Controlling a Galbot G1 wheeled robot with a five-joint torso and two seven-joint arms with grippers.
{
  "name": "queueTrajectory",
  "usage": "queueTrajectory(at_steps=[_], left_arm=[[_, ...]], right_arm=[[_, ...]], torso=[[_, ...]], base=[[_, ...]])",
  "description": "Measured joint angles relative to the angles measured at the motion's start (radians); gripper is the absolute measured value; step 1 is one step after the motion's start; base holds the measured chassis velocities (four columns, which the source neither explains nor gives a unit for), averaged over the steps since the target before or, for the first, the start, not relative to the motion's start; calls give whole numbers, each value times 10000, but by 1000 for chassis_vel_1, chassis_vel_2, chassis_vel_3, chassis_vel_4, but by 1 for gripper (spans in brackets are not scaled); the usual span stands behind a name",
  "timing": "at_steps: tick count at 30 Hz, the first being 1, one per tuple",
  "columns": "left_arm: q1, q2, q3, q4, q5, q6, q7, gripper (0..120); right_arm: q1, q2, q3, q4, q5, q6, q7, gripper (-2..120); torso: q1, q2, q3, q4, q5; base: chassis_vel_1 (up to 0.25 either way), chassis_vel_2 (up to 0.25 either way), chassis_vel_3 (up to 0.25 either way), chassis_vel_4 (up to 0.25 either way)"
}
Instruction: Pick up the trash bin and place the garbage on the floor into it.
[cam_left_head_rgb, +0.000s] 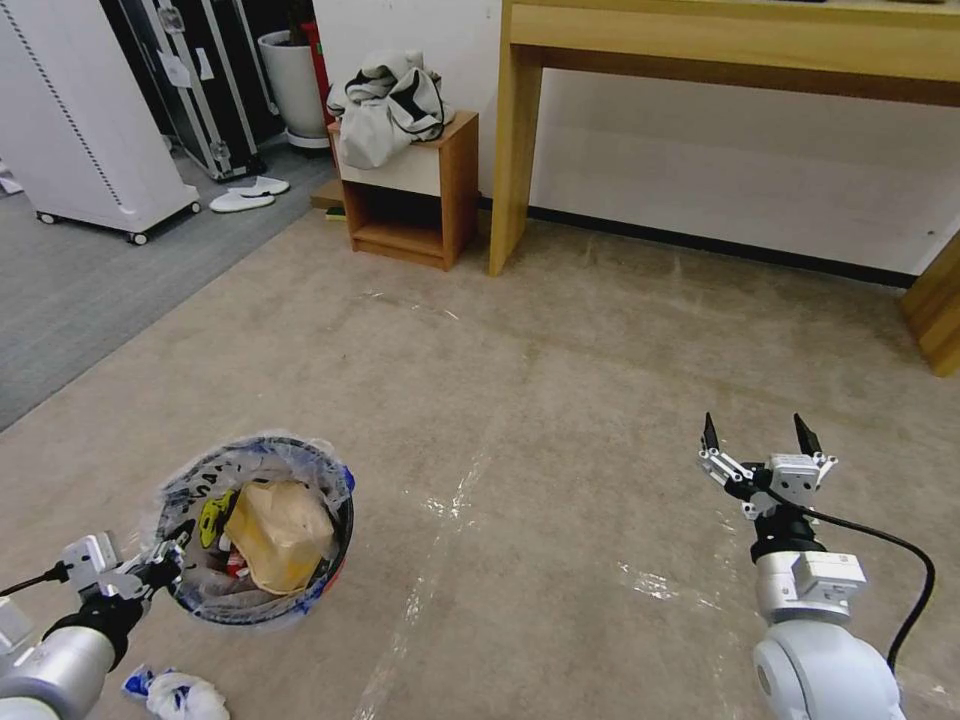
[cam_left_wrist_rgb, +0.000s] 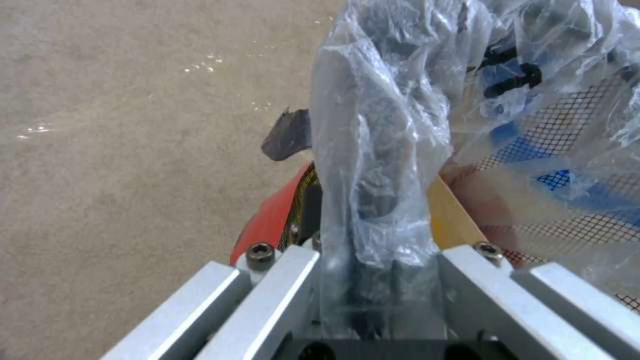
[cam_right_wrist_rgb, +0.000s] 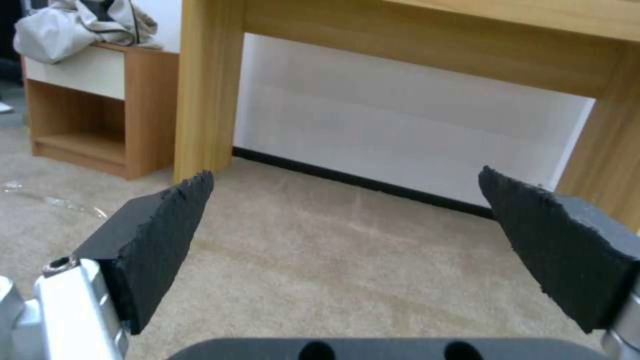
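Observation:
The trash bin (cam_left_head_rgb: 338, 478), red with a clear printed liner, is at the lower left of the head view, tilted so its mouth faces me. Inside lie a tan paper bag (cam_left_head_rgb: 280, 532) and other litter. My left gripper (cam_left_head_rgb: 168, 566) is shut on the bin's left rim. In the left wrist view the liner (cam_left_wrist_rgb: 380, 125) drapes over the grip, one dark fingertip (cam_left_wrist_rgb: 288, 134) pokes out beside it, and the red wall (cam_left_wrist_rgb: 267, 222) shows below. Garbage (cam_left_head_rgb: 178, 694), a white and blue crumpled piece, lies on the floor (cam_left_head_rgb: 560, 400) beside my left arm. My right gripper (cam_left_head_rgb: 757, 432) (cam_right_wrist_rgb: 347, 200) hangs open above bare carpet.
A light wooden desk leg (cam_left_head_rgb: 515, 140) and a small wooden nightstand (cam_left_head_rgb: 405, 195) with a grey bag on top stand ahead by the white wall. Darker grey carpet (cam_left_head_rgb: 70, 290) with a white wheeled cabinet lies at the left. Another wooden piece (cam_left_head_rgb: 935, 310) stands at the right edge.

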Motion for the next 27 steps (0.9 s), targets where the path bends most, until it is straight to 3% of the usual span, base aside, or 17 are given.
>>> queueTrajectory(at_steps=[27], left_arm=[[-100, -16, 4, 192, 40, -22, 20, 1]], right_arm=[[208, 15, -170, -374, -34, 156, 6, 100]], torso=[[1, 0, 0, -1, 0]], base=[[0, 0, 0, 0]])
